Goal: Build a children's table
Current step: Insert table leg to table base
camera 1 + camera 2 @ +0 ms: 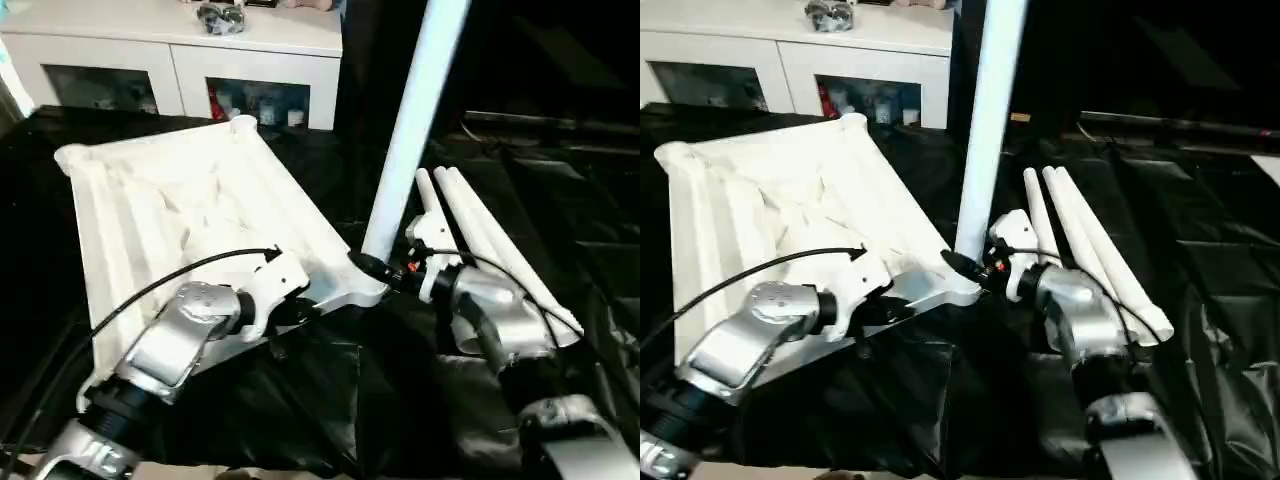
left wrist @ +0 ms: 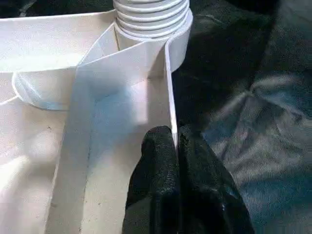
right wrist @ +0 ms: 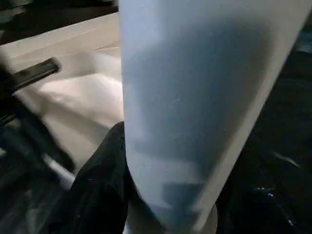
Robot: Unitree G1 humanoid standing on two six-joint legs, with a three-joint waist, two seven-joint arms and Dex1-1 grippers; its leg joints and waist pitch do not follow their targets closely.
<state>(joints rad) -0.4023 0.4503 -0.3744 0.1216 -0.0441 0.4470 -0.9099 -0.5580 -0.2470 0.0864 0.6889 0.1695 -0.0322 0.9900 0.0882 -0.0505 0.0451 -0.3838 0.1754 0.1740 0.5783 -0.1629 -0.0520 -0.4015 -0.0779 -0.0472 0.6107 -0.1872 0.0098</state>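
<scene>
Lying upside down across the left and centre of the head view, on black sheeting: the tabletop [image 1: 190,200], ribs up. Standing in its near-right corner socket [image 1: 362,288] and rising steeply past the top edge: one leg [image 1: 410,120]. Waiting in a bundle at centre right, just beyond the right arm: three spare legs [image 1: 480,230].

Clamping the tabletop's thin rim [image 2: 170,97] just short of that socket: the left gripper [image 2: 176,146], fingers [image 2: 156,161] pinched tight with the wall edge between them. Grasping the standing leg low down, close above the socket: the right gripper [image 1: 385,270], jaws closed around the tube, one finger [image 3: 105,170] pressed against its side.

Step in hand, by the look of it: seating the first leg. Threaded rings showing at the socket in the left wrist view, so probably turning rather than only pushing.

Doing it well:
- keeping the tube in line with the socket while turning, since any lean risks jamming or crossing the rings;
- pressing down along the tube, not sideways;
- holding the rim firmly so the light tabletop is not spinning or sliding on the slick sheeting;
- regripping low, avoiding leverage from the long free end above.
</scene>
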